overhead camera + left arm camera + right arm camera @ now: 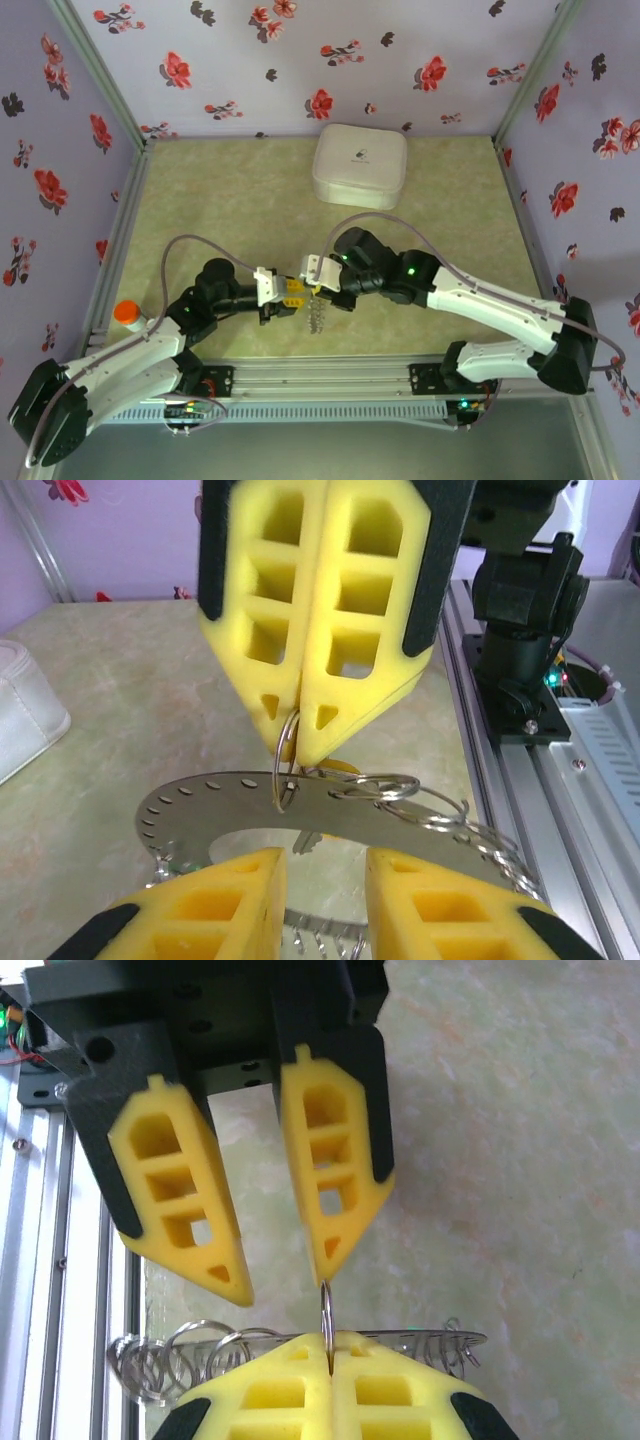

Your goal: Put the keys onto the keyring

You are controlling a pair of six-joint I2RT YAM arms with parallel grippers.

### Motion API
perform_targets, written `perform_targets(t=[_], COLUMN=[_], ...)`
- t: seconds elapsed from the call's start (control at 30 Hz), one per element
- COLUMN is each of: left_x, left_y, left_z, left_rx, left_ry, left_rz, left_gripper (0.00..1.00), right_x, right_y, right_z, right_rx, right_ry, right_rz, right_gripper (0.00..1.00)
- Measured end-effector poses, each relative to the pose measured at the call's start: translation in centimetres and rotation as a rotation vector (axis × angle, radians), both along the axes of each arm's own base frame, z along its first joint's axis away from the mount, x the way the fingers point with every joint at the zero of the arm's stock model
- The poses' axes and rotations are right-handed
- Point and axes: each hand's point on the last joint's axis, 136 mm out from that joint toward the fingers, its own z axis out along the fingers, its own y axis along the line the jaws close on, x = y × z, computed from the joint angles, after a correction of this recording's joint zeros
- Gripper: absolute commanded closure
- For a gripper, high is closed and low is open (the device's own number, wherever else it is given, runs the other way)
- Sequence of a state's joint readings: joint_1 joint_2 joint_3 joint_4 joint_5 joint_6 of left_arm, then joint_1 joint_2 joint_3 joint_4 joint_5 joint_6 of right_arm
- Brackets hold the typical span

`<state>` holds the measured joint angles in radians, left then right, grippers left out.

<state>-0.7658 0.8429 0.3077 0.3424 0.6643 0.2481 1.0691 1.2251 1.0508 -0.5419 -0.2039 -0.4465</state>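
The keyring (200, 805) is a flat grey metal arc with a row of holes and several small wire rings on it. It hangs well above the table between the two grippers (316, 315). My right gripper (330, 1345) is shut on one thin wire ring (326, 1310) that is threaded through the arc. That gripper comes in from above in the left wrist view (298, 745). My left gripper (325, 855) stands open facing it, the arc crossing just beyond its fingertips. One key's blade (306, 840) pokes out behind the arc, below a yellow-orange bit (332, 767).
A white rounded box (360, 165) sits at the back of the table. An orange-capped item (127, 312) stands at the left edge. The aluminium rail (320, 380) runs along the near edge, in front of the grippers. Floral walls close in three sides.
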Motion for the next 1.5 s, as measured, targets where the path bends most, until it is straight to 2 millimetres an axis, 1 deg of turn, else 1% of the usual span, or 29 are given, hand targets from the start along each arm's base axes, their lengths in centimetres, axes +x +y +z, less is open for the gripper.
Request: perform_targets(t=[0.13,0.47,0.67,1.0,1.07,1.17,1.27,1.33,1.5], left_x=[0.1,-0.1,0.0,-0.2,-0.2,-0.2,-0.2,-0.2,-0.2], left_y=[0.1,0.2,0.1,0.1,0.1,0.1,0.0,0.0,0.0], left_z=[-0.4,-0.6,-0.5,-0.5,-0.5,-0.5,-0.4,-0.3,0.0], left_rx=[0.018,0.026,0.022,0.023,0.022,0.022,0.020,0.016,0.004], left_ry=[-0.007,-0.013,-0.016,-0.016,-0.016,-0.016,-0.019,-0.022,-0.026], left_rz=[0.006,0.001,0.000,-0.004,-0.005,-0.006,-0.006,-0.006,-0.006], left_gripper=[0.75,0.75,0.77,0.88,0.88,0.82,0.81,0.82,0.89], right_x=[-0.3,-0.8,-0.8,-1.0,-1.0,-1.0,-1.1,-1.2,-1.2], right_y=[0.6,0.1,0.2,0.4,0.4,0.5,0.5,0.6,1.0], right_z=[-0.4,-1.7,-2.4,-2.4,-2.4,-2.4,-2.4,-2.3,-1.9], right_rx=[-0.062,-0.157,-0.176,-0.170,-0.169,-0.168,-0.164,-0.154,-0.114], right_ry=[-0.001,0.021,0.034,0.040,0.039,0.040,0.049,0.053,0.047], right_rz=[0.046,0.086,0.088,0.097,0.097,0.096,0.095,0.097,0.095], right_gripper=[1.00,1.00,1.00,1.00,1.00,1.00,1.00,1.00,1.00])
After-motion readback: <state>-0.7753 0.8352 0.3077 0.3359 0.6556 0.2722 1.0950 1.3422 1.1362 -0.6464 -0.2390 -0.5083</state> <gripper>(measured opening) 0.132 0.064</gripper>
